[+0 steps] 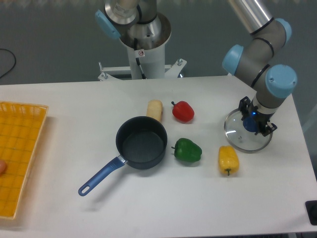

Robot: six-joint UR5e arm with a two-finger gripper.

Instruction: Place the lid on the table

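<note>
Lid (241,137): lay flat on table (163,198) — right side, just beside yellow pepper (228,159).
Gripper (253,123): sat at blue knob — fingers either side.
Jaws: grip impossible to tell.

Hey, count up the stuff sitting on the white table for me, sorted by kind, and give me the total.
Peppers: 3, red, green, yellow
Saucepan: 1
Glass lid: 1
Pale roll-shaped item: 1
Yellow mesh tray: 1
Total: 7
</note>
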